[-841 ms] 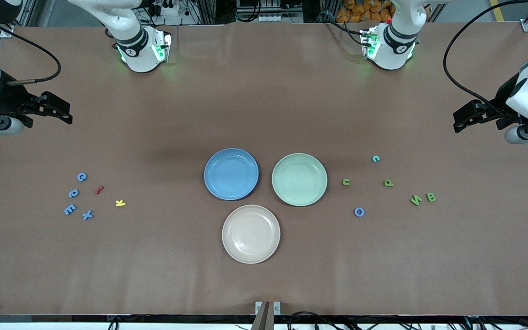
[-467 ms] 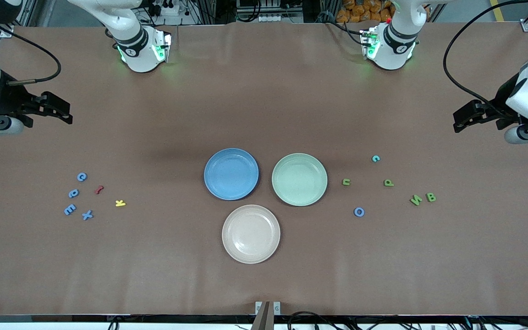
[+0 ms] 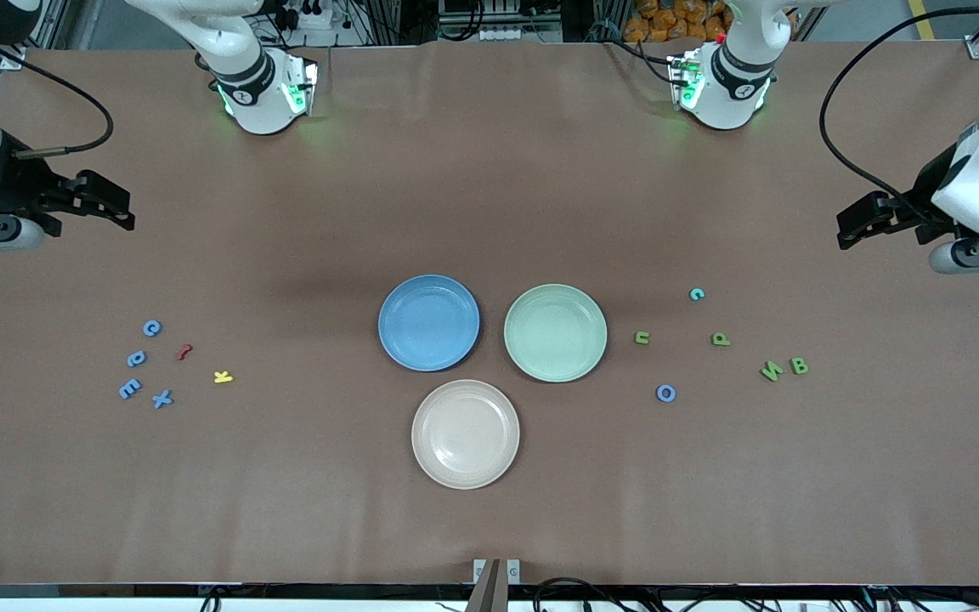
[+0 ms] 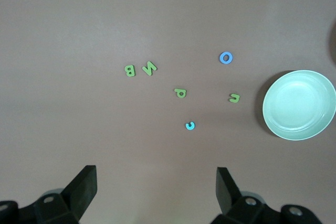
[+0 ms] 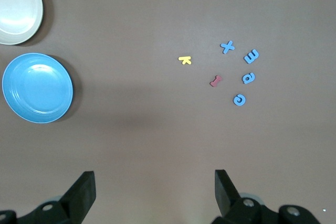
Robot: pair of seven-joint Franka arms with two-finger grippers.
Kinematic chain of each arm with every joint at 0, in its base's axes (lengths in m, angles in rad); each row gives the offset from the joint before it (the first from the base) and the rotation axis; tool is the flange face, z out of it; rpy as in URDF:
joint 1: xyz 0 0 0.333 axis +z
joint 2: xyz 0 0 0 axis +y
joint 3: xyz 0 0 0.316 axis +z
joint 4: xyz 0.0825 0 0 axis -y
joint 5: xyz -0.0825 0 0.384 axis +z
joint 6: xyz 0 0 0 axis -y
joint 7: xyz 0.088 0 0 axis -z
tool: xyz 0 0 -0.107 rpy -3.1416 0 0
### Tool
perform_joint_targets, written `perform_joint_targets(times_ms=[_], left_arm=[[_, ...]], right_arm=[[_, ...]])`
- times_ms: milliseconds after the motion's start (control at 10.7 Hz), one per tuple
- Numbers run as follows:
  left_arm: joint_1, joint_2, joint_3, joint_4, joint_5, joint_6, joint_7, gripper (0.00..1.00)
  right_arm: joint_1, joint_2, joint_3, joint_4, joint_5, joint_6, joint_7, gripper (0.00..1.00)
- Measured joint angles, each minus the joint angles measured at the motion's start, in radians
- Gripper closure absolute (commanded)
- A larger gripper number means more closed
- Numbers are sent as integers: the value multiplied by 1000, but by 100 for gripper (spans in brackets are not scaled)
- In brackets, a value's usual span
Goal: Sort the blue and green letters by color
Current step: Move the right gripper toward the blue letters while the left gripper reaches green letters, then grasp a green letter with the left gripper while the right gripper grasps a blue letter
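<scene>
Blue letters C, P, E and X lie flat in a cluster toward the right arm's end. They also show in the right wrist view, with the X among them. Green letters n, P, N and B lie toward the left arm's end, with a blue O nearer the camera. My left gripper hangs open over bare table at its end. My right gripper is open and empty over bare table at its own end.
A blue plate, a green plate and a beige plate sit mid-table, all empty. A red squiggle and a yellow K lie by the blue cluster. A cyan c lies near the green letters.
The left arm's hand has shifted slightly. The right arm, letters and plates are where they were.
</scene>
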Motion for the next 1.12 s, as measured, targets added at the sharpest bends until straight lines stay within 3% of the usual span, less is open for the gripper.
perform_joint_targets(times_ms=[374, 561, 841, 1121], left_arm=[[1, 74, 0, -5, 0, 48, 0, 0], [1, 115, -1, -37, 0, 137, 0, 0], [-31, 133, -4, -224, -2, 396, -73, 0], [-110, 141, -8, -404, -2, 634, -237, 0]], right_arm=[[-5, 0, -3, -25, 0, 7, 0, 0], [-32, 7, -6, -69, 0, 23, 1, 0], [-98, 62, -9, -111, -10, 85, -5, 0], [-176, 145, -28, -208, -27, 283, -54, 0]])
